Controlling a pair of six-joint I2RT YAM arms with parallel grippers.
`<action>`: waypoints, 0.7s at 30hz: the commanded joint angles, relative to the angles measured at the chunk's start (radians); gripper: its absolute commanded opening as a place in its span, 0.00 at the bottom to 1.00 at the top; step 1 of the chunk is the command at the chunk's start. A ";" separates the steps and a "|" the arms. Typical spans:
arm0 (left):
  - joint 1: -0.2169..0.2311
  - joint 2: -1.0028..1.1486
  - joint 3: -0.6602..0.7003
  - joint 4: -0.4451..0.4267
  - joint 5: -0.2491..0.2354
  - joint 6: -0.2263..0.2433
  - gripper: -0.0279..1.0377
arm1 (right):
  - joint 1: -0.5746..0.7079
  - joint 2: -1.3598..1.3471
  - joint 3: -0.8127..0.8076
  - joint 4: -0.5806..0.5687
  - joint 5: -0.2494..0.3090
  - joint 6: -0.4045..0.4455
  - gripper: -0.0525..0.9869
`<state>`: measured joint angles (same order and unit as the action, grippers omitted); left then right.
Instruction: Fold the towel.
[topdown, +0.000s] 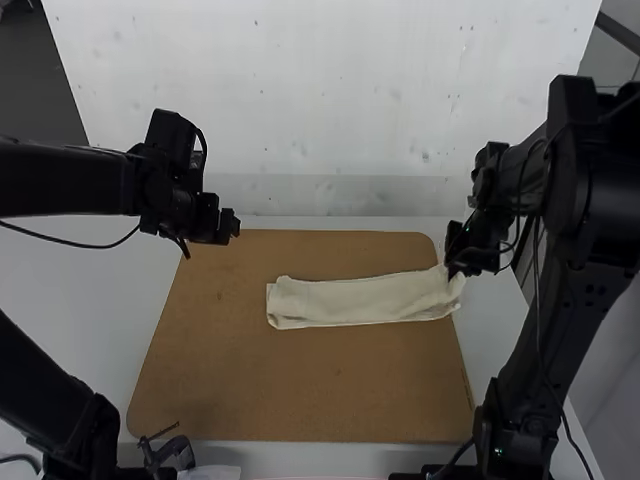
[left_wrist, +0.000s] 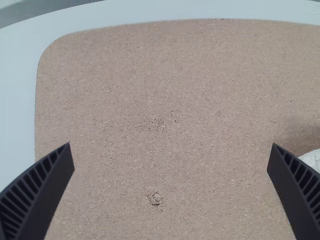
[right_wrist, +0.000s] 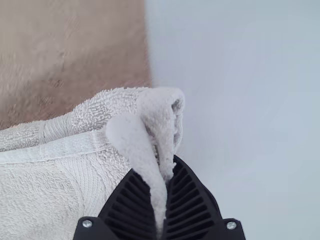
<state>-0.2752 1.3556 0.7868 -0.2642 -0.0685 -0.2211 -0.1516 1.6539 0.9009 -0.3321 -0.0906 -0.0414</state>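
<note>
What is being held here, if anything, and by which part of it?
The towel, lying as a narrow strip, is held by its end at the high view's right, pinched in the right gripper. The left gripper holds nothing.

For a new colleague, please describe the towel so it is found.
On the white table lies a brown board. Across it lies the towel, a folded cream strip, one end pinched by the right gripper. Pale, rumpled cloth sets it apart.
</note>
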 joint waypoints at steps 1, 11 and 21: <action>0.004 -0.030 -0.003 0.005 -0.010 0.014 0.97 | -0.085 -0.006 0.070 -0.012 -0.008 -0.106 0.06; 0.005 -0.053 -0.031 0.006 -0.016 0.014 0.97 | -0.120 0.057 0.116 -0.064 -0.005 -0.144 0.06; 0.016 -0.052 -0.034 0.011 -0.017 0.014 0.97 | 0.270 -0.072 0.081 -0.090 0.057 0.041 0.06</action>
<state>-0.2745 1.3231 0.7544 -0.2623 -0.0761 -0.2207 -0.0036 1.6402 0.9779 -0.4088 -0.0696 -0.0891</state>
